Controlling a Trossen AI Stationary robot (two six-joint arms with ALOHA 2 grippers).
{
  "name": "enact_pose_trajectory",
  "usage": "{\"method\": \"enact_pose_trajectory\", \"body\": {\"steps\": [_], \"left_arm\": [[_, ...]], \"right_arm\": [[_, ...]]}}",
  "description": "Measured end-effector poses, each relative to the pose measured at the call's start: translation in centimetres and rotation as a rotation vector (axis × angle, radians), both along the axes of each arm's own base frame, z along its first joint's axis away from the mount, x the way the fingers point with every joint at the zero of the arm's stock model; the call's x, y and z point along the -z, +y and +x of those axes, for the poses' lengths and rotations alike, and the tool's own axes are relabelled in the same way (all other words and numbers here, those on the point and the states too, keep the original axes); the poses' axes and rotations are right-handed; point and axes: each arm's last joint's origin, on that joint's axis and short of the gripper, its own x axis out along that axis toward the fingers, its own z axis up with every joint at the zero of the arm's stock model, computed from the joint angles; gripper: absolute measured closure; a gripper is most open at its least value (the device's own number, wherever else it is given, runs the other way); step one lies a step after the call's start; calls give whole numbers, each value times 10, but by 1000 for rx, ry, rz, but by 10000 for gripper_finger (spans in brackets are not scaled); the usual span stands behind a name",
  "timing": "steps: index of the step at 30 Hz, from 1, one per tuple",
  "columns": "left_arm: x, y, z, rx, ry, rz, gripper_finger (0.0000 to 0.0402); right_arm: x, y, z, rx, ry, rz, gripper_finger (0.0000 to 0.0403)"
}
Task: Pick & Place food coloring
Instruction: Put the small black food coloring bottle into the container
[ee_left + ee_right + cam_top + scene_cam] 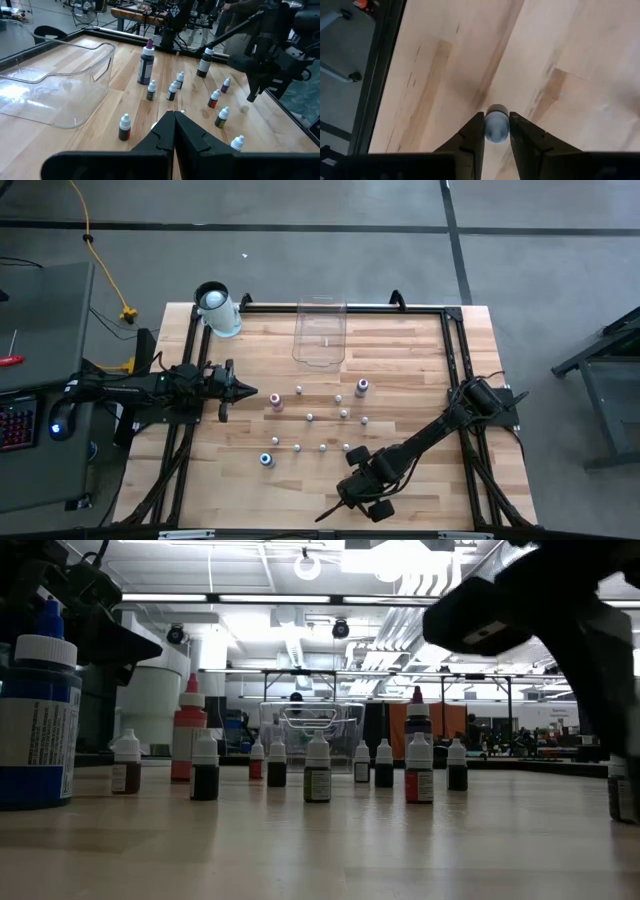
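Right gripper (496,131) low in the frame in the high view, near the front edge of the table (440,480), pointing down. Fingers (472,135) part open around the white cap of one small bottle (496,125), seen from above in the right wrist view; bare wood all round it there, dark table frame along the left of that picture. In the low view, that bottle at the far right edge of the frame, base at or just above the wood; contact with the table not clear.

Left gripper (243,392) at left centre of the high view, lying level well above the table, fingers shut with nothing between them. Tips pointing toward the bottle field.

Food coloring bottles (322,420) scattered upright over the middle of the table, mostly well apart from each other. Blue-capped bottle (266,459) lower left of the group; taller purple one (362,387) and pink-red one (277,402) in the upper row. Low view: large blue bottle (38,720) at the left edge of the frame.

Clear plastic bin (320,332) at top centre, against the back rail. White cylinder (216,308) at the upper left corner of the table.

Open wood: broad strip along the right side, lower left corner, and a band between bin and bottles.
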Motion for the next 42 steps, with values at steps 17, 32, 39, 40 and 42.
{"method": "enact_pose_trajectory", "body": {"steps": [17, 32, 39, 40, 42], "left_arm": [[0, 0, 0, 0, 0, 0, 401], [0, 0, 0, 0, 0, 0, 401], [0, 0, 0, 0, 0, 0, 401], [0, 0, 0, 0, 0, 0, 401], [0, 0, 0, 0, 0, 0, 401]], "right_arm": [[-114, -34, 41, 264, -151, 41, 346], [-169, -186, 85, 605, -378, -73, 342], [-172, -275, 88, 810, -434, -135, 345], [-173, -287, 88, 837, -447, -137, 345], [-171, -309, 88, 885, -459, -144, 342]]}}
